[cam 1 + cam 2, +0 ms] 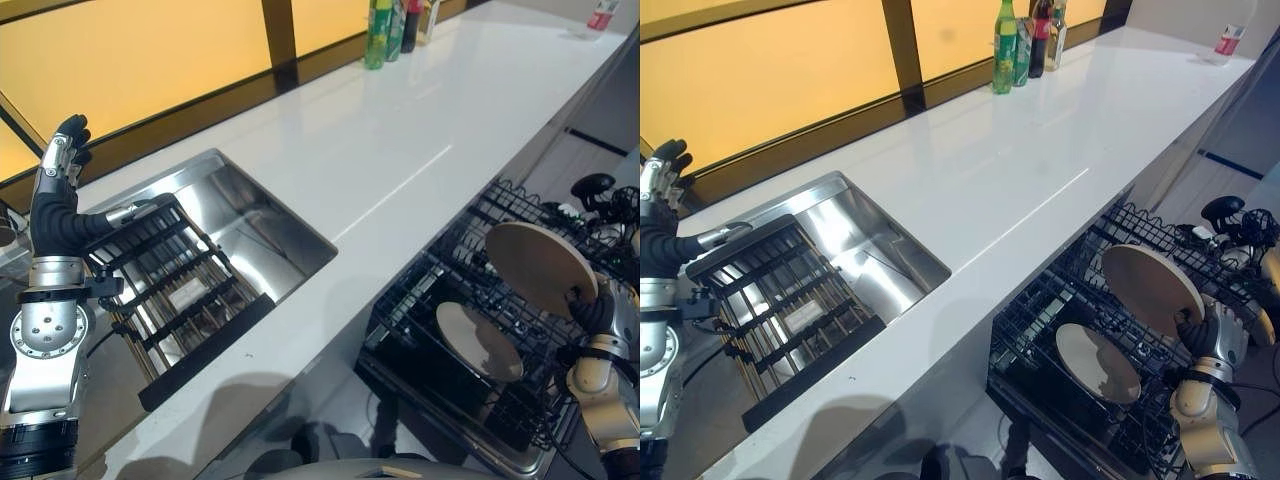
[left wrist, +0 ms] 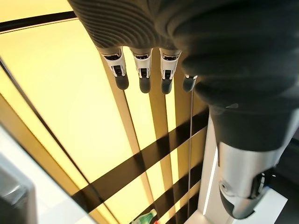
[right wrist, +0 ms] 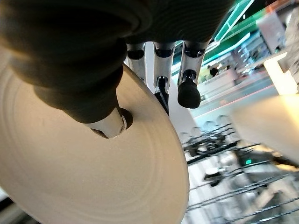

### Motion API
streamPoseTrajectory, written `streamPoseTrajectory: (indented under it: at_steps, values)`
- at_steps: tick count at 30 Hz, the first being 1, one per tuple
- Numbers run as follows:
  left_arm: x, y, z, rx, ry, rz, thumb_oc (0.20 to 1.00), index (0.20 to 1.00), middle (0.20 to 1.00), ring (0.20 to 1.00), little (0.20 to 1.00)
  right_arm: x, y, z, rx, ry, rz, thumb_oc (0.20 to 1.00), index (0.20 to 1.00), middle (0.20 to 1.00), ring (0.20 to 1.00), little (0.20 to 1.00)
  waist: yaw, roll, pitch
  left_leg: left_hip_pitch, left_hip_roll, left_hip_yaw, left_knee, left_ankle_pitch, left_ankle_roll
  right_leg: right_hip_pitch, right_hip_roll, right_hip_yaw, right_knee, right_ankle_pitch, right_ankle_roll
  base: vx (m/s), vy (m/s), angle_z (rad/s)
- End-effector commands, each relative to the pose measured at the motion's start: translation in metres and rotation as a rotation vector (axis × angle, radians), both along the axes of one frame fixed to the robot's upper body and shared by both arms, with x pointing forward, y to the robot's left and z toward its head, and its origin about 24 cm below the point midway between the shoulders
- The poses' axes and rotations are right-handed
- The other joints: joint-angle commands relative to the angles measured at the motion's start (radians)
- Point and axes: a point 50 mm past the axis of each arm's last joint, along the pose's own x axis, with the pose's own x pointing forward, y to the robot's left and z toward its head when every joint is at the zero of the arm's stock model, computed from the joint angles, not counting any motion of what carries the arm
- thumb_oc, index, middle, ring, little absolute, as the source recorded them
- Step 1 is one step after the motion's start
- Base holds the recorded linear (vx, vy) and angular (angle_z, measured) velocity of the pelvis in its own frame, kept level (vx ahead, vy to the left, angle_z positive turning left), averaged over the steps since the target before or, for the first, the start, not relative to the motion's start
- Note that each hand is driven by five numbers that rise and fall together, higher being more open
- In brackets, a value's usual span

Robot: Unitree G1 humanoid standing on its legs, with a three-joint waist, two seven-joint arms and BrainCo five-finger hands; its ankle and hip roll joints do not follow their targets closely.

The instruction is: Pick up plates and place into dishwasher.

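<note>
The right robot hand [image 1: 1210, 335] pinches a beige plate [image 1: 1151, 288] by its lower edge, thumb pressed on the near face and fingers behind it, as the right wrist view shows with the thumb tip [image 3: 112, 123] flat on the plate's surface. Held this way the plate stands nearly on edge, tilted a little, above the pulled-out dishwasher rack [image 1: 1040, 330]; that looks like the attitude needed to slip it down between the rack's wire tines rather than lay it flat. A second plate [image 1: 1097, 362] already leans in the rack just below and to the left of the held one, so the likely aim is a slot beside it, and the grip at the rim leaves most of the disc free to enter the wires first. The left robot hand [image 1: 60, 175] is raised beside the sink [image 1: 270, 225], its fingers straight and relaxed and holding nothing, as the left wrist view confirms; it hangs above the black wire drying rack [image 1: 165, 290] that sits in the sink, which appears to hold no plates now. The white tabletop [image 1: 400, 130] between sink and dishwasher is bare, with bottles [image 1: 385, 30] standing far off at its back edge, well clear of the work.
</note>
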Motion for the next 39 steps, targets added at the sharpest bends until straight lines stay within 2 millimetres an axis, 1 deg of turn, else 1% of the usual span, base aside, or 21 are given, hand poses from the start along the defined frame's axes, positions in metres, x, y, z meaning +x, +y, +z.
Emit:
streamPoseTrajectory:
  at_steps: [1,3,4,6,8,12,14,20,23,29,32,34,36,39]
  values:
    - [0.005,0.004,0.024,0.044,-0.072,0.004,1.0,1.0,1.0,1.0,1.0,0.019,-0.008,0.036,-0.179,-0.122,0.004,0.2,0.2,0.2,0.2,0.2,0.041,-0.023,-0.046,-0.21,-0.011,-0.086,0.24,-0.117,-0.054,-0.13,-0.116,-0.022,0.107,0.044,0.132,-0.12,-0.033,-0.21]
    - [0.01,0.0,0.028,0.047,-0.092,0.0,1.0,1.0,1.0,1.0,1.0,0.025,-0.01,0.041,-0.215,-0.126,-0.011,0.2,0.2,0.2,0.2,0.2,0.052,-0.018,-0.017,-0.271,-0.022,-0.094,0.279,-0.118,-0.057,-0.165,-0.122,-0.023,0.119,0.045,0.134,-0.16,-0.029,-0.13]
    - [0.011,-0.001,0.029,0.047,-0.098,0.0,1.0,1.0,1.0,1.0,1.0,0.027,-0.01,0.042,-0.22,-0.132,-0.012,0.2,0.2,0.2,0.2,0.2,0.053,-0.017,-0.012,-0.288,-0.024,-0.095,0.29,-0.12,-0.057,-0.175,-0.123,-0.023,0.122,0.045,0.135,-0.18,-0.032,0.0]
    - [0.014,-0.005,0.033,0.043,-0.126,0.001,1.0,1.0,1.0,1.0,1.0,0.034,-0.008,0.048,-0.255,-0.149,-0.011,0.2,0.2,0.2,0.2,0.2,0.061,-0.011,0.027,-0.35,-0.032,-0.1,0.33,-0.123,-0.062,-0.214,-0.131,-0.024,0.135,0.049,0.137,-0.21,-0.047,0.02]
    - [0.016,-0.007,0.035,0.045,-0.142,-0.001,1.0,1.0,1.0,1.0,1.0,0.039,-0.006,0.051,-0.284,-0.152,-0.009,0.2,0.2,0.2,0.2,0.2,0.067,-0.004,0.045,-0.389,-0.035,-0.103,0.353,-0.124,-0.063,-0.236,-0.134,-0.025,0.14,0.05,0.139,-0.14,-0.055,-0.04]
    - [0.019,-0.015,0.037,0.05,-0.162,-0.015,1.0,1.0,1.0,1.0,1.0,0.045,-0.006,0.055,-0.343,-0.138,-0.001,0.2,0.2,0.2,0.2,0.2,0.077,0.006,0.063,-0.436,-0.04,-0.104,0.36,-0.114,-0.07,-0.246,-0.142,-0.031,0.12,0.052,0.138,-0.09,-0.029,-0.18]
    - [0.024,-0.022,0.042,0.049,-0.195,-0.027,1.0,1.0,1.0,1.0,1.0,0.053,-0.007,0.063,-0.371,-0.148,0.007,0.2,0.2,0.2,0.2,0.2,0.079,0.017,0.082,-0.477,-0.043,-0.107,0.371,-0.109,-0.076,-0.27,-0.151,-0.031,0.114,0.055,0.137,-0.15,0.0,0.06]
    - [0.03,-0.031,0.046,0.056,-0.233,-0.018,1.0,1.0,1.0,1.0,1.0,0.072,-0.003,0.08,-0.448,-0.153,0.046,0.2,0.2,0.2,0.2,0.2,0.076,0.039,0.131,-0.534,-0.042,-0.109,0.394,-0.105,-0.089,-0.328,-0.159,-0.037,0.128,0.06,0.126,-0.08,0.004,0.07]
    - [0.033,-0.033,0.048,0.048,-0.247,-0.005,1.0,1.0,1.0,1.0,1.0,0.082,-0.002,0.093,-0.492,-0.184,0.041,0.2,0.2,0.2,0.2,0.2,0.07,0.048,0.163,-0.553,-0.041,-0.107,0.403,-0.104,-0.092,-0.353,-0.158,-0.032,0.135,0.064,0.112,-0.06,0.026,-0.01]
    - [0.033,-0.036,0.052,0.033,-0.282,-0.005,1.0,1.0,1.0,1.0,1.0,0.09,-0.006,0.111,-0.524,-0.233,0.009,0.2,0.2,0.2,0.2,0.2,0.059,0.067,0.204,-0.568,-0.044,-0.104,0.399,-0.096,-0.088,-0.395,-0.155,-0.03,0.152,0.072,0.096,-0.05,0.034,-0.04]
    - [0.035,-0.037,0.055,0.028,-0.292,0.0,1.0,1.0,1.0,1.0,1.0,0.095,-0.006,0.112,-0.515,-0.192,0.02,0.2,0.2,0.2,0.2,0.2,0.052,0.074,0.217,-0.579,-0.046,-0.099,0.407,-0.095,-0.085,-0.418,-0.154,-0.031,0.168,0.074,0.09,-0.04,0.033,-0.02]
    - [0.036,-0.038,0.055,0.02,-0.298,0.005,1.0,1.0,1.0,1.0,1.0,0.099,-0.005,0.11,-0.492,-0.128,0.042,0.2,0.2,0.2,0.2,0.2,0.046,0.081,0.232,-0.585,-0.05,-0.098,0.413,-0.093,-0.081,-0.441,-0.152,-0.03,0.186,0.076,0.085,-0.04,0.045,-0.04]
    - [0.038,-0.039,0.055,0.016,-0.301,0.01,1.0,1.0,1.0,1.0,1.0,0.104,-0.007,0.104,-0.453,-0.057,0.053,0.2,0.2,0.2,0.2,0.2,0.041,0.088,0.247,-0.591,-0.055,-0.094,0.421,-0.093,-0.077,-0.46,-0.147,-0.024,0.202,0.077,0.078,-0.04,0.048,-0.05]
    - [0.04,-0.043,0.057,0.012,-0.309,0.008,1.0,1.0,1.0,1.0,1.0,0.107,-0.011,0.097,-0.403,-0.016,0.03,0.2,0.2,0.2,0.2,0.2,0.037,0.101,0.268,-0.594,-0.063,-0.091,0.426,-0.092,-0.071,-0.477,-0.144,-0.024,0.217,0.078,0.069,-0.04,0.042,-0.03]
